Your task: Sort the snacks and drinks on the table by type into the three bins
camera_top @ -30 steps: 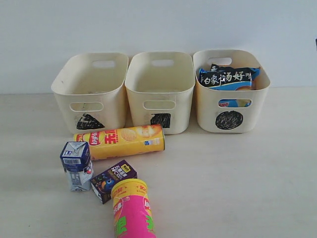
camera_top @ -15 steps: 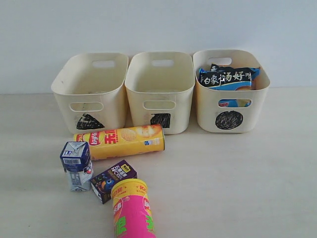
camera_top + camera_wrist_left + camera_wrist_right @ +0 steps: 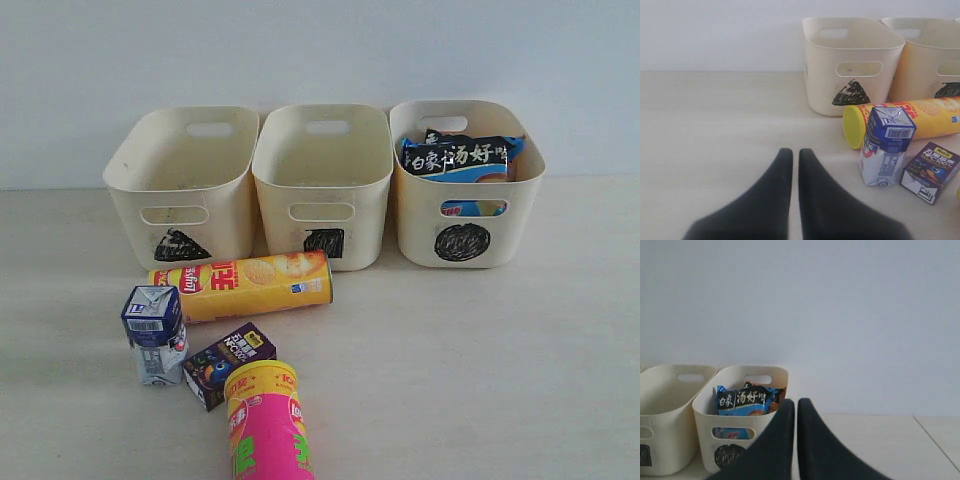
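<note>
- Our left gripper (image 3: 791,152) hangs low over the table (image 3: 715,125). Its two black fingers are pressed together with nothing between them.
- Ahead of it, toward the other arm's side, the blue carton (image 3: 886,146) stands upright, near the fingers but apart from them.
- The purple box (image 3: 931,171) sits just beside the carton, farther out to that same side.
- Past the carton the yellow tube (image 3: 920,117) lies on its side, its capped end nearest this gripper.
- Beyond the tube stands the triangle bin (image 3: 820,80), with the square bin (image 3: 910,75) next to it.
- The pink tube (image 3: 268,425) lies flat by the purple box, farther from the left gripper than the box. We cannot tell whether the two touch.
- Our right gripper (image 3: 791,402) also has its fingers together and holds nothing.
- Ahead of it, toward the left arm's side, stands the circle bin (image 3: 702,422). The blue packet (image 3: 742,400) stands on edge inside it.
</note>
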Robot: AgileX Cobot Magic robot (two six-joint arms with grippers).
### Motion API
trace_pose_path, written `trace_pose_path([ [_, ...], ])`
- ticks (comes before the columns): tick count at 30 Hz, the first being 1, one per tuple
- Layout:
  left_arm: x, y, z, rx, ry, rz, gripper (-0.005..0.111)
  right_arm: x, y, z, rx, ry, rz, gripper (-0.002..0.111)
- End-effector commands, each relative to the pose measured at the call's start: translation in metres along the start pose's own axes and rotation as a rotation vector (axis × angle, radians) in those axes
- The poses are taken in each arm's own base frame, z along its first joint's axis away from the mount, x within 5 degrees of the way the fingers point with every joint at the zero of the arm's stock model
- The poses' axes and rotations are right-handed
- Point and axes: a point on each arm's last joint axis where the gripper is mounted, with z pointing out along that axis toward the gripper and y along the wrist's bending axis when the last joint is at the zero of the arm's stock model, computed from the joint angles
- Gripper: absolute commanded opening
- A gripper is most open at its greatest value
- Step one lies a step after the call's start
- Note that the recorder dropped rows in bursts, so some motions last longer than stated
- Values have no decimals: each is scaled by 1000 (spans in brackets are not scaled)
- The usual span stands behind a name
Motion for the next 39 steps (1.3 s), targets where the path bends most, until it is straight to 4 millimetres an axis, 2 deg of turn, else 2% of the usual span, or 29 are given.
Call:
trace_pose_path([
  [1, -2, 0, -1, -1, -10, -12, 4, 2, 0, -15, 4, -75, 40, 0],
  [10, -2, 0, -1, -1, -10, -12, 4, -2, 0, -23, 5, -128, 25, 0],
  [23, -2, 0, -1, -1, -10, -12, 4, 8, 0, -23, 3, -22, -14, 0],
  [28, -2, 0, -1, -1, -10, -12, 4, 25, 0, -24, 2, 11, -12, 0],
  [32, -2, 0, -1, -1, -10, -12, 4, 48, 1, -29, 2, 27, -3, 0],
  [36, -2, 0, -1, -1, -10, -13, 4, 81, 2, -25, 2, 137, 35, 0],
  [39, -2, 0, -1, -1, -10, -13, 4, 92, 2, -25, 3, 169, 45, 0],
])
